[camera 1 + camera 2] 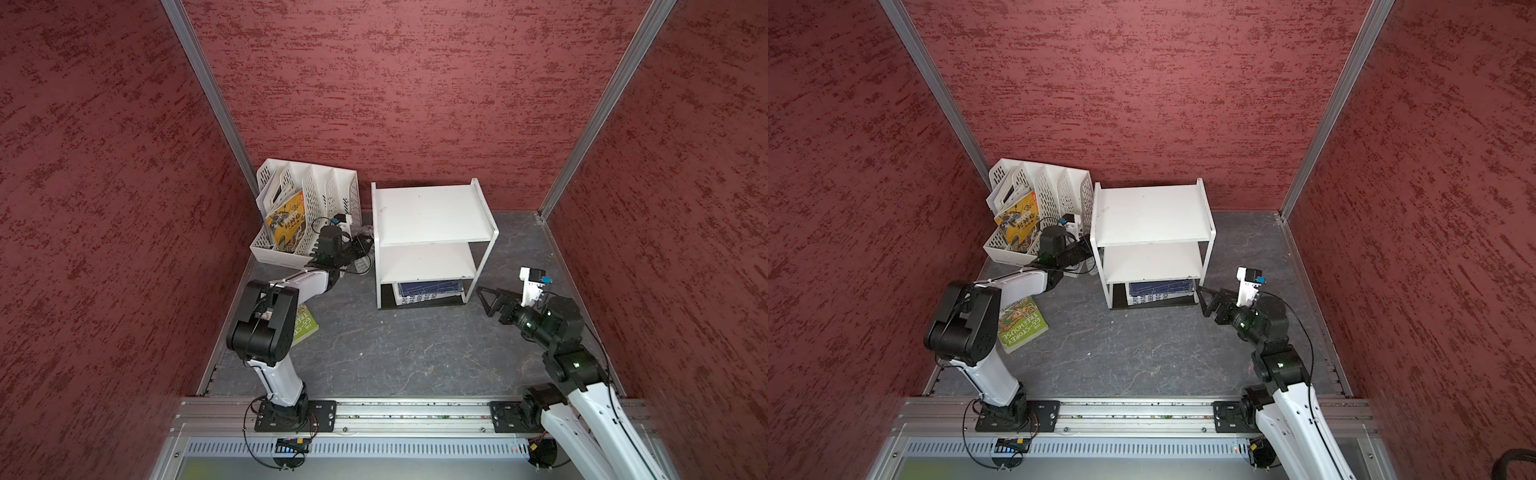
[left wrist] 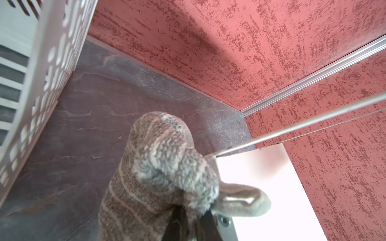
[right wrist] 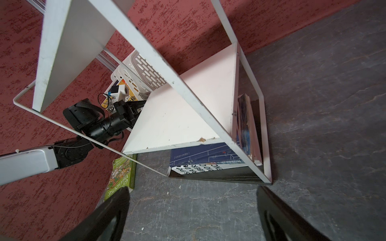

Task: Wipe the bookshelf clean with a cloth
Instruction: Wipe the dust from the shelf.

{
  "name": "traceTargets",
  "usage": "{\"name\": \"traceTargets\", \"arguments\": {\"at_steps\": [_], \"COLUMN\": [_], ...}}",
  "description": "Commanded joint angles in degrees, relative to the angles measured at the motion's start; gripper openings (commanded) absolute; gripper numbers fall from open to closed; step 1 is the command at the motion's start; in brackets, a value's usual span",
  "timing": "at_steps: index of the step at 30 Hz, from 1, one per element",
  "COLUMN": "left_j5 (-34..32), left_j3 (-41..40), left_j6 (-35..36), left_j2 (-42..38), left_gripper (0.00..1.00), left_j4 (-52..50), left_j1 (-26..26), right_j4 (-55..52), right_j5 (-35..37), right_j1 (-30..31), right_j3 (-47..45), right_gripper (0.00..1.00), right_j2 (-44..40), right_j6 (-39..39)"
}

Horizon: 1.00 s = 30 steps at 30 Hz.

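The cloth (image 2: pixel 158 173), a soft grey-and-white striped rag, is bunched in the left jaws, which are clamped shut on it. Its fluffy fold presses against a corner of the open left side of the bookshelf (image 2: pixel 271 187), a small white three-tier unit with flat boards and a thin frame. In both top views these left jaws sit in the narrow gap between that side and the white perforated plastic file rack (image 1: pixel 307 208), with little room on either side. The rack holds a yellow-covered book (image 1: pixel 286 220). The right jaws stand wide apart and hold nothing. Their black fingers (image 3: pixel 112 212) frame bare dark grey slate-patterned surface (image 1: pixel 395 345). They hover near the bookshelf's (image 1: pixel 432 212) front right frame leg at the lowest tier, apart from it. The front edge of the middle board (image 3: pixel 188 104) is chipped near that leg. A blue-and-white book (image 1: pixel 430 291) lies flat on the lowest tier, inside the frame. The bookshelf (image 1: pixel 1150 212) stands close to the red textured back wall, with a strip of surface between it and the right wall. A wide stretch of surface runs from its front to the arms' bases. A green-covered paperback book (image 1: pixel 1021 324) lies flat there, partly under the left arm.
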Motion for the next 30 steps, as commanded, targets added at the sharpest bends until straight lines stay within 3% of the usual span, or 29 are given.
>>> {"name": "traceTargets", "arguments": {"at_steps": [1,16,22,30], "left_j5": [0.94,1.44,0.62,1.52], "left_j3": [1.18,2.64,-1.3,-13.41], "left_j6": [0.96,-1.78,-0.1,0.45], "left_j2": [2.04,16.93,11.21,-3.05], "left_gripper": [0.0,0.0,0.0,0.01], "left_j4": [-0.74,8.01,7.26,6.95], "left_j1": [-0.25,-0.03,0.7,3.92], "right_j4": [-0.75,-1.83,-1.94,2.52], "right_j5": [-0.15,1.02,0.39,-5.81], "right_j1": [-0.27,-0.25,-0.3,-0.15], "right_j3": [0.01,-0.07,-0.24,-2.11], "right_gripper": [0.98,0.99,0.98,0.98], "right_j2": [-0.42,-0.23,-0.25,0.43], "right_j6": [-0.26,-1.37,-1.21,2.15]}}
